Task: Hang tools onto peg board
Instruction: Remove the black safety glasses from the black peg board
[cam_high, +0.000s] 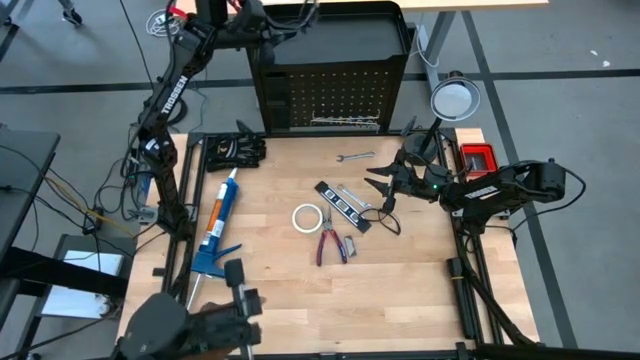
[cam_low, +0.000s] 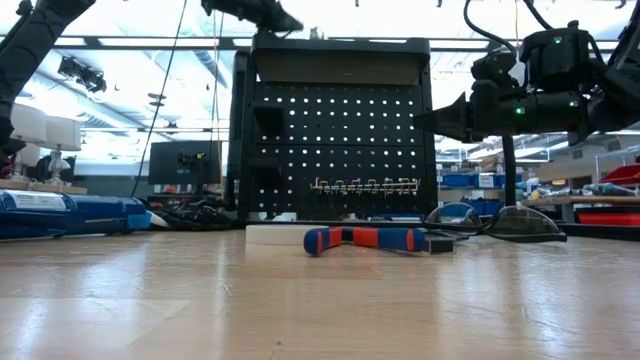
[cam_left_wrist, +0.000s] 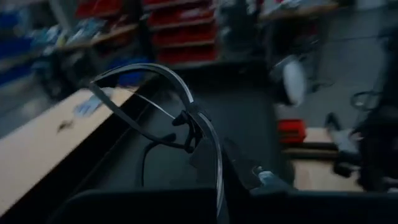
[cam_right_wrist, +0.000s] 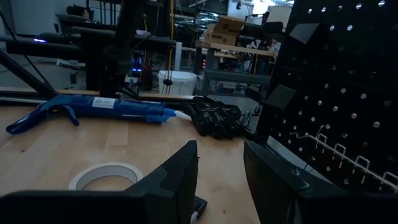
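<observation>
My left gripper (cam_high: 285, 18) is up above the top of the black peg board (cam_high: 330, 95) and is shut on a pair of dark-framed safety glasses (cam_left_wrist: 186, 124). My right gripper (cam_high: 378, 186) is open and empty above the table's right half, pointing toward the table's left edge. A second pair of glasses (cam_high: 385, 218) lies on the table just below it. The red-handled pliers (cam_high: 328, 245), white tape roll (cam_high: 307, 217), black bar (cam_high: 343, 205) and two silver wrenches (cam_high: 353, 157) lie flat on the table. A row of silver hooks (cam_high: 345, 122) sticks out of the board low down. My left gripper holds the safety glasses near one end of the frame (cam_left_wrist: 214, 180), where a temple runs down between the fingers. The gripper's dark body hides the place of contact. The glasses stand out ahead of the fingers, lifted clear above the board's top.
A large blue caulking gun (cam_high: 215, 225) lies along the table's left side, with black gloves (cam_high: 235, 150) at the far left. A round lamp (cam_high: 454, 98) and a red box (cam_high: 477, 157) stand at the far right. Bare wood shows near the front edge (cam_high: 400, 300).
</observation>
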